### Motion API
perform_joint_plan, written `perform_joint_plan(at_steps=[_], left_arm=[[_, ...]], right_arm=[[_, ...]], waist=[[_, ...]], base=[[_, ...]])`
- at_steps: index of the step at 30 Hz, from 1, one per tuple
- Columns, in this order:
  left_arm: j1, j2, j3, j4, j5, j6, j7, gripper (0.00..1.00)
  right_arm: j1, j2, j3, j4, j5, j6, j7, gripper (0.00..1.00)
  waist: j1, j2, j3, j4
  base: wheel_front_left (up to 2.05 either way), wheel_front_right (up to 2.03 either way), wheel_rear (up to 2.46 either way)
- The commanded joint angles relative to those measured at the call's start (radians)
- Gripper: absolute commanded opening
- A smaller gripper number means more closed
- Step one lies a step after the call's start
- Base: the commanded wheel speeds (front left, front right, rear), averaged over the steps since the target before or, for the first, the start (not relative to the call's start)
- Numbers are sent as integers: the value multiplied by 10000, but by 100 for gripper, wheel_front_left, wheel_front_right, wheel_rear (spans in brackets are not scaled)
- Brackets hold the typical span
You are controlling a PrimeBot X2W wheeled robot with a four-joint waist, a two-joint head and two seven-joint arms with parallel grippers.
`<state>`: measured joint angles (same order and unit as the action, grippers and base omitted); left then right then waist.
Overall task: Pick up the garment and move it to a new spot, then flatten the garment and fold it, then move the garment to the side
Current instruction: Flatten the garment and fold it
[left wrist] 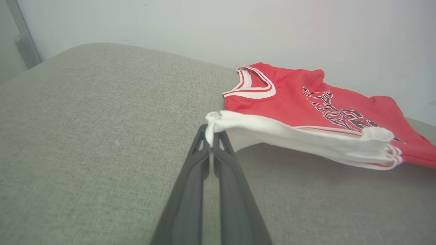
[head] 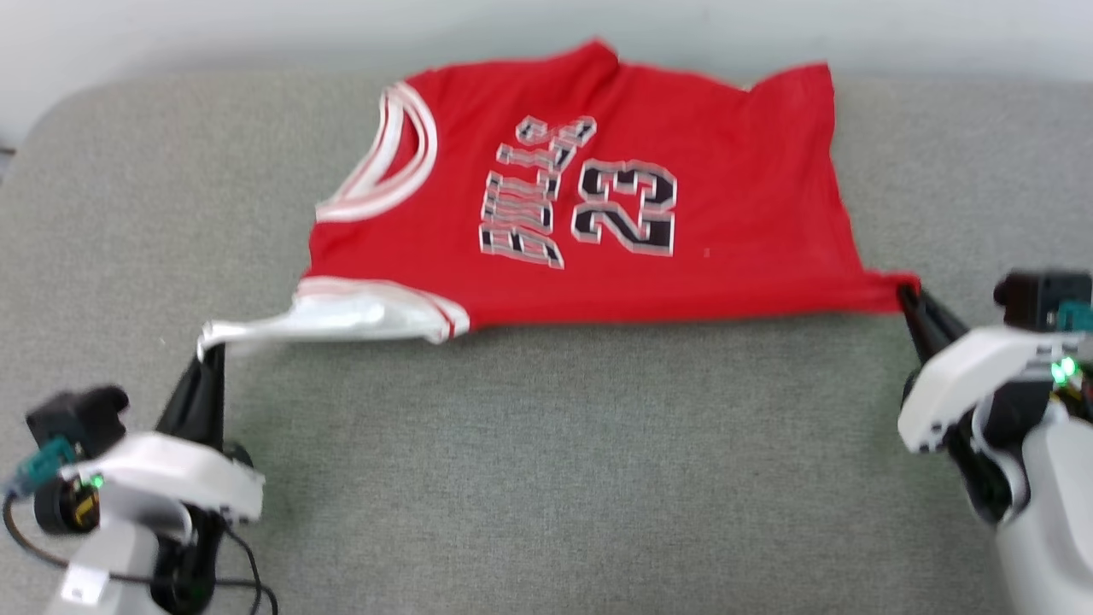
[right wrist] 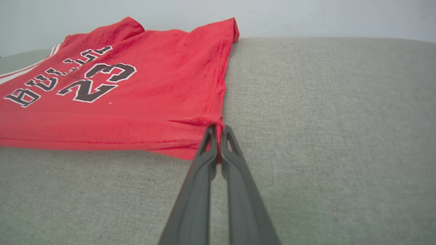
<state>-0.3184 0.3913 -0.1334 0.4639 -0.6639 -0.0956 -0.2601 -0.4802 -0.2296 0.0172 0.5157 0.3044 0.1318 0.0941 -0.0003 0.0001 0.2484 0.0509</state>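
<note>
Grey cushion (head: 546,444), pale wall (head: 256,26) behind; garment (head: 683,154) spread; left jaws clamp sleeve (head: 324,318), right jaws clamp hem corner (head: 888,286).

The garment (head: 734,188) bears the arched word "BULLS" in black letters outlined white on its red body; just beside it stands the number "23" in the same black, white-outlined style

The garment (head: 734,196) is a bright red jersey with a red-and-white striped neckline, a white sleeve and black, white-outlined lettering beside the number 23, print side up. It lies spread sideways on the grey upholstered surface (head: 546,444), neckline left, hem right. Its near edge is stretched taut between the left gripper (head: 211,348), clamped on the sleeve tip, and the right gripper (head: 907,293), clamped on the hem corner.
</note>
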Motion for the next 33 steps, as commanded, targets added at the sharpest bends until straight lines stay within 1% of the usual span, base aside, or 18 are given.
perform_joint_plan(at_steps=[1,9,16,21,24,25,30,33], left_arm=[[577,-48,113,-217,16,157,-72,0],[2823,-65,355,-1596,-185,877,123,0],[4570,-97,463,-2848,-407,1434,525,0],[5574,-32,518,-3598,-543,1735,862,0],[5862,-7,562,-3854,-622,1833,980,0],[6086,19,621,-4109,-658,1940,1046,0],[6430,95,682,-4624,-708,2131,1261,0],[6247,219,548,-4945,-679,2077,1516,0]], right_arm=[[721,43,-189,-479,-45,-21,188,0],[3627,742,-879,-3063,-185,-20,1409,0],[5645,1325,-1676,-4581,-148,-21,2202,0],[6832,1584,-2144,-5370,-222,-21,2737,0],[7140,1651,-2263,-5681,-239,-21,2893,0],[7482,1713,-2306,-5868,-255,-21,3087,0],[7816,1754,-2397,-6183,-316,-23,3305,0],[7730,1774,-2393,-6257,-370,-21,3455,0]], waist=[[3,-1,-640,-103],[3,-1,-1574,-247],[3,-1,-2235,-244],[3,-1,-2512,-223],[3,-1,-2550,-217],[3,-1,-2572,-224],[3,-1,-2585,-245],[3,-1,-2522,-231]], base=[[0,0,0],[0,0,0],[0,0,0],[0,0,0],[0,0,0],[0,0,0],[0,0,0],[0,0,0]])
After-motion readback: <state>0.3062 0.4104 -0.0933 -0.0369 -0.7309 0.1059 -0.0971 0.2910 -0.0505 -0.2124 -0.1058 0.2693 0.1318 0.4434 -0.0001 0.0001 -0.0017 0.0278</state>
